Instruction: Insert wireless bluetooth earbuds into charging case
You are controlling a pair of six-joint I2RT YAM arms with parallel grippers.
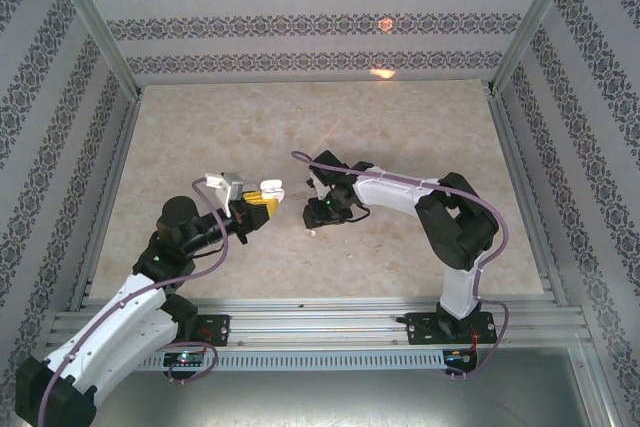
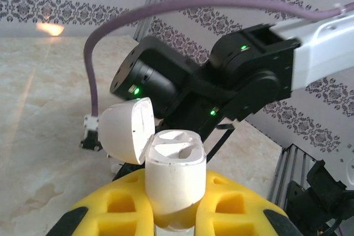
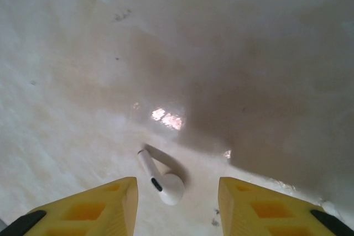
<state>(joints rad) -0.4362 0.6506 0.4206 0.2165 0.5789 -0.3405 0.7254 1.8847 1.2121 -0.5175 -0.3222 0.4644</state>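
My left gripper [image 2: 176, 205] is shut on the charging case [image 2: 172, 178], a small white case that stands upright between the yellow fingers [image 2: 124, 200]. Its lid [image 2: 126, 130] is swung open to the left, and both wells look empty. The top view shows the case [image 1: 268, 191] held above the table's middle. One white earbud [image 3: 165, 182] lies on the table, stem pointing up and to the left. It lies between the spread yellow fingers [image 3: 102, 205] of my right gripper [image 3: 178, 205], which is open and touches nothing. From above, my right gripper [image 1: 318, 217] points down just right of the case, with the earbud [image 1: 311, 234] below it.
The black wrist of the right arm [image 2: 221, 92] hangs close behind the open case in the left wrist view. Aluminium frame rails [image 1: 300, 319] and patterned walls [image 1: 300, 22] bound the beige tabletop [image 1: 420, 137].
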